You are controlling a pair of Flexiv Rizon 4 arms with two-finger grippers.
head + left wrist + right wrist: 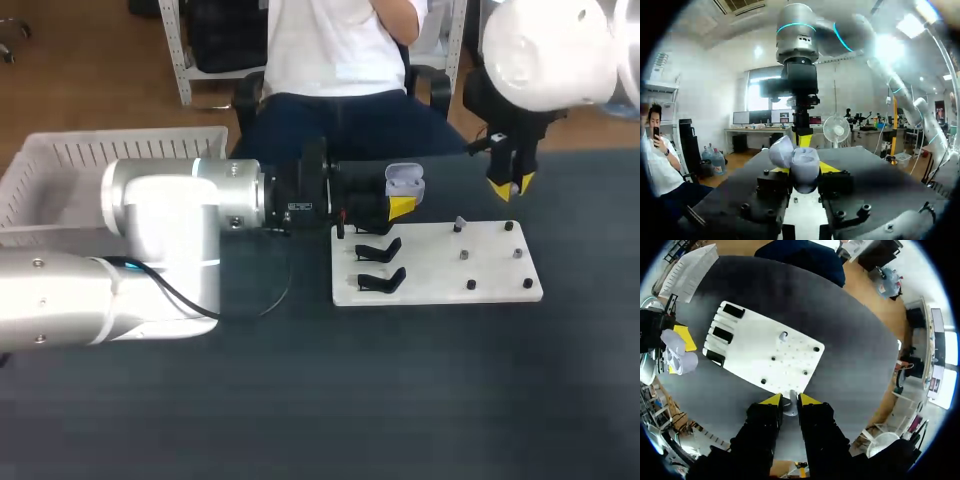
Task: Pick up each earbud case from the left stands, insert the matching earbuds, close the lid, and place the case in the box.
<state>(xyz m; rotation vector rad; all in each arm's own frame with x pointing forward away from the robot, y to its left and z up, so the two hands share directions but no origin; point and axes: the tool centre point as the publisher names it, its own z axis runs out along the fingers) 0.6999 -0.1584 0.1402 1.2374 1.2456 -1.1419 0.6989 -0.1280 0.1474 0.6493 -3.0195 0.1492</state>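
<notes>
This is a robotics lab. Two industrial arms, the left arm (150, 250) and the right arm (545, 50), stand over a dark table (400, 400). It carries a white fixture plate (440, 270) with black stands (380, 250) and pegs (470, 285), and a white slatted box (60, 160) sits at its edge

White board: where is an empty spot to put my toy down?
The bare middle strip of the white board, between the black stands and the pegs, is free. So is the dark table in front. It is crowded at the far edge: the left gripper holds the earbud case there, and the right gripper hangs over the far right corner.
</notes>
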